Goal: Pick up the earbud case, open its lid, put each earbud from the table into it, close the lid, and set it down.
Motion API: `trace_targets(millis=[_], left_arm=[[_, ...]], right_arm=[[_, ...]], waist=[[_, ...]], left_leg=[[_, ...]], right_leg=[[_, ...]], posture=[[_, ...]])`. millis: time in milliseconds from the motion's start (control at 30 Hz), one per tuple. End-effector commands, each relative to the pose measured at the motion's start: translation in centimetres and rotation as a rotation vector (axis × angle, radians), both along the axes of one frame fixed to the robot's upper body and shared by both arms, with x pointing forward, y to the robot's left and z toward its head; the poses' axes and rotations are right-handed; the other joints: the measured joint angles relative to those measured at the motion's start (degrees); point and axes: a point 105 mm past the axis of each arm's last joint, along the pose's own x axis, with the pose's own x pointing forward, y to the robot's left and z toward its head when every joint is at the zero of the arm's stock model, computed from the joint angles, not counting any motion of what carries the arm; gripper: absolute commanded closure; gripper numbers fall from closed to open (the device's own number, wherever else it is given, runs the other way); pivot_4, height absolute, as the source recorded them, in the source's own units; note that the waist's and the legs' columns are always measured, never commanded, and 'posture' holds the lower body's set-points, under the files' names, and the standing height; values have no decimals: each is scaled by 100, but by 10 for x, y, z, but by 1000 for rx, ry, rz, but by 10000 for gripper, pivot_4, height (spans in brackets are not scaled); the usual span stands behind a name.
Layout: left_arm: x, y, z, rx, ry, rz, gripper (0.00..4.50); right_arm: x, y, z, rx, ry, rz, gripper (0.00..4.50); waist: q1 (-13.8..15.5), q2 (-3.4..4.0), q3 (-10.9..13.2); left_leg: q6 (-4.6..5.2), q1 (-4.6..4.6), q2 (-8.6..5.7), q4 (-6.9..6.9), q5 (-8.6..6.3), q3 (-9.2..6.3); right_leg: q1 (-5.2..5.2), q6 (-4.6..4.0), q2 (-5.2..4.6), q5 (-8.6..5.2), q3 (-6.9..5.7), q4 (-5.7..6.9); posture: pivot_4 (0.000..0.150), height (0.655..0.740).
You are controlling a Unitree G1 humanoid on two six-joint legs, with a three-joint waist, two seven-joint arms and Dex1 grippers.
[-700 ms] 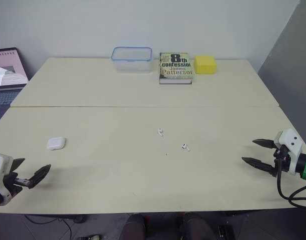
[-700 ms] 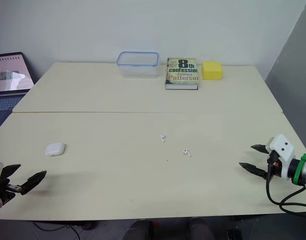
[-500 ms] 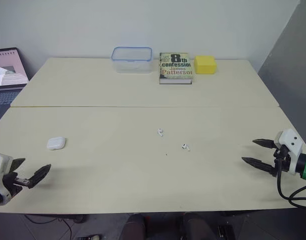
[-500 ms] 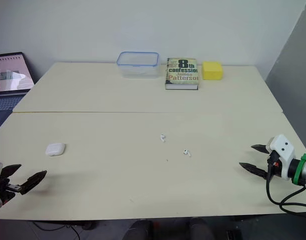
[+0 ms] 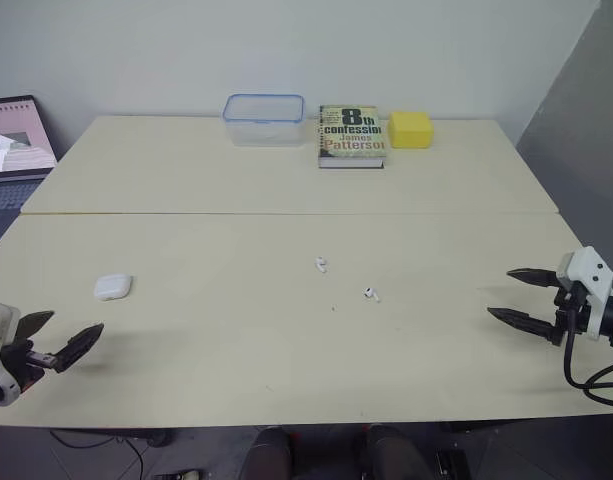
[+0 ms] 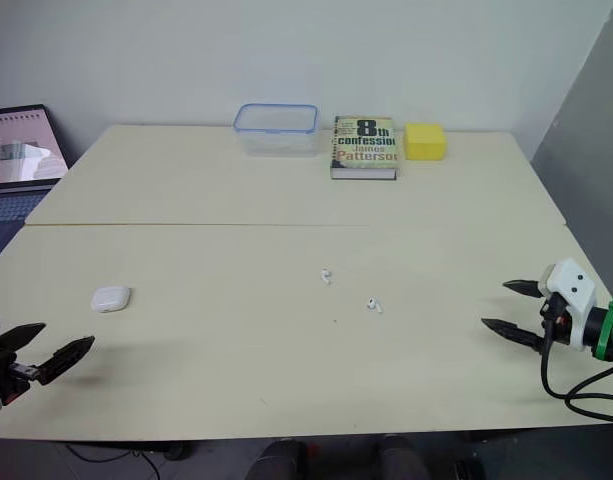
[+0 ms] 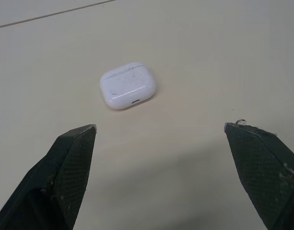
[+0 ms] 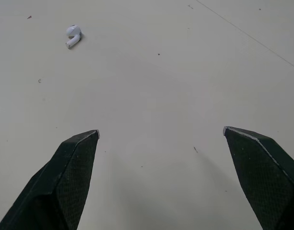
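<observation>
Earbud case (image 7: pixel 128 85) lies on the desk (image 5: pixel 286 370) near the left hand (image 5: pixel 71 325), ahead of its spread fingers, not touching. Right hand (image 5: pixel 499 293), likewise spread, sits well apart from the nearer earbud (image 5: pixel 371 293).

The laptop (image 6: pixel 16 160) is cut off by the picture's left edge, and the writing on its screen is too small to be read; the arm behind the left pincer (image 5: pixel 76 322) is cut by the same edge, that behind the right pincer (image 5: pixel 498 292) by the right edge; the fingers (image 7: pixel 65 182) are cropped in both wrist views; the left earbud (image 5: pixel 321 265) and the right earbud (image 5: pixel 371 294) are small, but stem and bud can be told apart; no lid seam can be made out on the earbud case (image 5: pixel 112 287); the small print on the book (image 5: pixel 352 135) cannot be read.
</observation>
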Motion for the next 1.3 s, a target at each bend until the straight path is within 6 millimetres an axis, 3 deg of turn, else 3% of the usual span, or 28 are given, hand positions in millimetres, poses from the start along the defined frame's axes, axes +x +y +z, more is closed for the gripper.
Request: trace_targets(millis=[33,467,633,867,1300], left_arm=[[-2,5,14,21,-40,11,0],[-8,-19,1,-97,-23,50,0],[4,-13,-19,-96,8,214,0],[36,-17,-20,-125,11,234,0],[80,-8,-45,-128,73,247,0]], right_arm=[[3,-5,18,-28,-51,12,1464],[-2,8,34,-57,-45,126,1464],[2,40,49,-29,-66,233,1464],[8,97,72,27,-106,394,1464],[5,139,85,52,-122,552,1464]], waist=[[0,0,0],[1,0,-1],[-2,0,-1],[3,-2,-3],[13,-3,-3]], left_leg=[[0,1,0,0,0,1],[0,4,3,4,0,1],[0,11,4,6,1,-1],[-1,14,4,8,2,-6],[-1,-3,3,8,2,-7]], right_leg=[[0,0,0,0,1,0],[4,-1,-1,3,3,1],[8,-1,0,9,5,4],[10,-10,9,17,-1,4],[-2,-7,9,22,-4,2]], posture=[[1500,7302],[1500,7302],[1500,7302],[1500,7302],[1500,7302]])
